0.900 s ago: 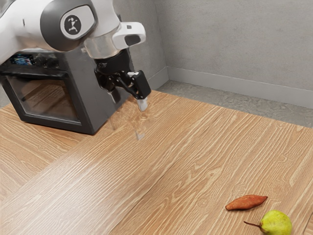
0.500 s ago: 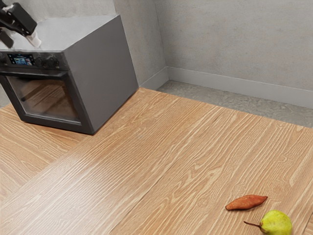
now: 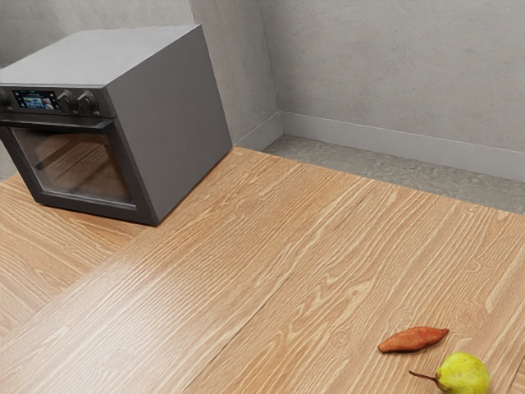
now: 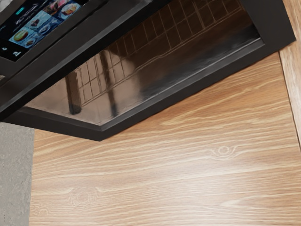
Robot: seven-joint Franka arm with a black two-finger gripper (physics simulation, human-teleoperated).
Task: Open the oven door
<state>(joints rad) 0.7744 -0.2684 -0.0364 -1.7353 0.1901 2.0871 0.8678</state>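
The grey oven stands at the exterior view's left. Its dark-framed glass door is shut, flush with the front, and a dark handle bar runs along the door's top beneath the control panel. From close by, my hand's camera looks down on the oven front: the door's window has a wire rack behind it, with a reflection on the glass. The handle bar crosses above the window, beside the lit display. No contact between my hand and the door can be made out.
On the wooden table, a reddish-brown elongated item and a yellow-green pear lie near the exterior view's lower right corner, far from the oven. Grey walls stand behind.
My arm has swung from beside the oven, across above its top, and out past the exterior view's left edge. The oven, its shut door and the two table items have stayed still.
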